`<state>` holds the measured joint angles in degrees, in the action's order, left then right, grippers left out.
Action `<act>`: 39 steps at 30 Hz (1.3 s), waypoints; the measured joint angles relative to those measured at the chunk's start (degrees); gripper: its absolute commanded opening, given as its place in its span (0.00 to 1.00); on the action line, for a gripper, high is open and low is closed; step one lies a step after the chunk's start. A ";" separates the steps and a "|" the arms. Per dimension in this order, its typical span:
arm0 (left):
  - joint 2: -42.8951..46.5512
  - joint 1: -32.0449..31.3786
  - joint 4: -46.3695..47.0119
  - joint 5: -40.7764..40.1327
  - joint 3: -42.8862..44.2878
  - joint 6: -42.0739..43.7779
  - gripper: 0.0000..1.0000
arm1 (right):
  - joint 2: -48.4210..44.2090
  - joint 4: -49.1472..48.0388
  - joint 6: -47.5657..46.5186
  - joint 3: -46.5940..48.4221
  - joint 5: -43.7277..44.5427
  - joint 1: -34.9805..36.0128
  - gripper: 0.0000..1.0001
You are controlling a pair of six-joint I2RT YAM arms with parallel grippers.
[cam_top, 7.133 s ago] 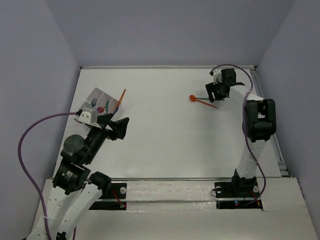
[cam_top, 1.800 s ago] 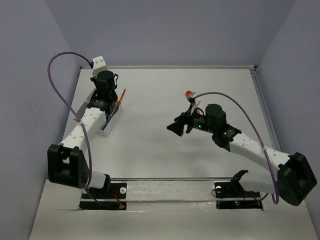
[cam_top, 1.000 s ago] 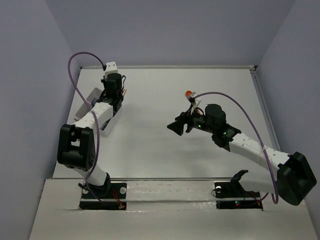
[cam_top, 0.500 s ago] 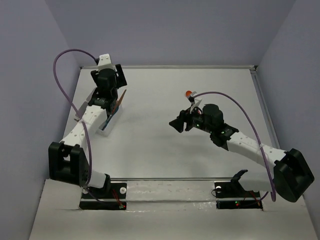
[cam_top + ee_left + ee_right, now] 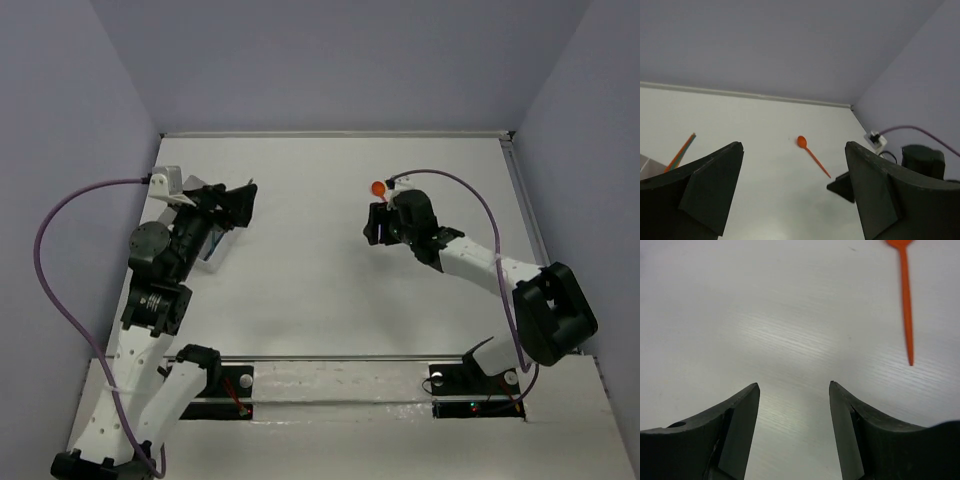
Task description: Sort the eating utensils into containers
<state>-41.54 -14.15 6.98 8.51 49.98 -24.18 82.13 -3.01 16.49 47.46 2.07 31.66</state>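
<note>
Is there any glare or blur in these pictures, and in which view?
Right wrist view: a pale sheen on the table ahead of the right claw; the orange spoon is sharp. Left wrist view: the left claw has fingers that look soft and dark. Top view: even light, no glare.

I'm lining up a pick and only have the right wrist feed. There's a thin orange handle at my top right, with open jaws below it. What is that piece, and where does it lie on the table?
Observer: It's an orange spoon. Its bowl lies on the table just beyond your right gripper, toward the far edge.
Operator: Where's the container?
Observer: The white tray sits at the table's left side, mostly hidden under the left arm.
Operator: Is the other gripper carrying anything?
Observer: No. The left gripper is wide open and empty, near the tray.
</note>
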 measured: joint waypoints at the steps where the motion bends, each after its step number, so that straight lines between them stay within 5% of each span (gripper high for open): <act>1: 2.71 -0.02 -1.09 1.18 -2.71 -0.22 0.99 | 1.81 1.46 -0.09 1.77 0.72 -2.23 0.64; 7: 10.38 0.00 -6.64 5.09 -10.67 0.17 0.99 | 11.63 7.19 -2.08 11.80 4.15 -10.25 0.63; 19: 14.67 0.00 -10.19 7.13 -11.39 1.75 0.99 | 31.87 16.50 -9.33 29.14 6.86 -12.66 0.56; 21: 14.67 0.00 -10.43 7.54 -11.39 1.81 0.99 | 33.44 17.84 -9.92 30.73 6.82 -13.27 0.45; 26: 14.32 0.00 -10.51 8.22 -11.39 1.86 0.99 | 35.76 20.41 -10.60 34.69 5.86 -13.92 0.07; 33: 11.41 0.00 -10.75 8.72 -11.39 1.86 0.99 | 37.24 22.38 -10.91 37.53 2.34 -14.08 0.07; 39: 6.34 0.00 -9.68 11.19 -11.39 0.70 0.95 | 26.14 17.94 -9.07 24.87 -4.11 -13.42 0.07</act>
<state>-35.20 -14.15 -2.70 19.70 38.59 -23.49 108.27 14.94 7.42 72.34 -2.04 18.24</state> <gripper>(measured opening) 0.967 0.110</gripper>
